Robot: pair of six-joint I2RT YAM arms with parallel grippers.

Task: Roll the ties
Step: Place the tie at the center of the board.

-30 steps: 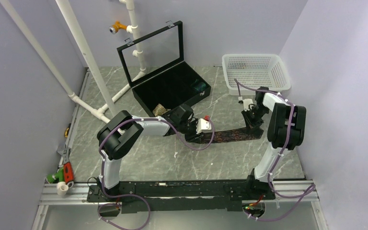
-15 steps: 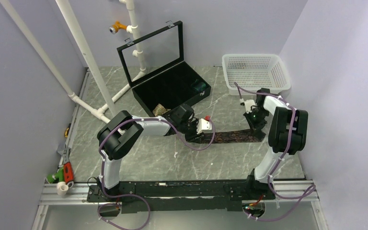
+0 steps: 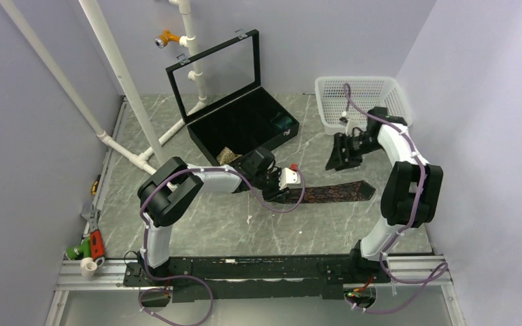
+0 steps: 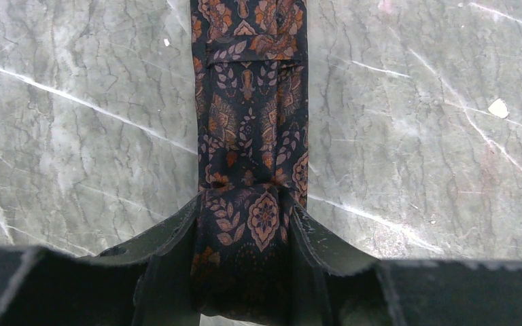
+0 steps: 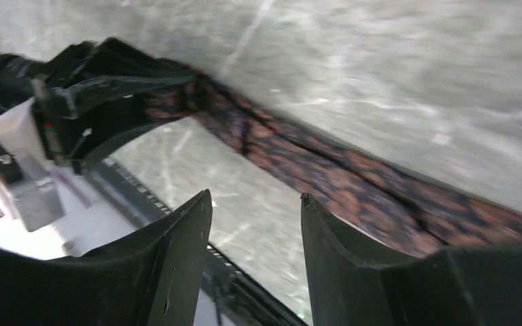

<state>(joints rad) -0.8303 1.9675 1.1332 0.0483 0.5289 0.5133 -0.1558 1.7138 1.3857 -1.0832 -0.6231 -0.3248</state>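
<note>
The left gripper (image 4: 248,221) is closed on one end of the dark brown-maroon tie (image 4: 251,115), both fingers pinching the fabric across its width, which looks like the anchor from which a roll would start. From that grip the tie lies flat and straight across the marble table (image 4: 414,136), a layout that suits winding it up end to end. The right gripper (image 5: 255,198) hangs above the table between the tie and the white basket (image 3: 357,79), jaws parted and empty, clear of the cloth. The open black case (image 3: 241,125) holds a tan speckled roll (image 3: 228,155) and a teal one (image 3: 284,123), probably finished ties. The left fingers cover the pinched end, so any first turn cannot be seen, and the right wrist view is blurred.
</note>
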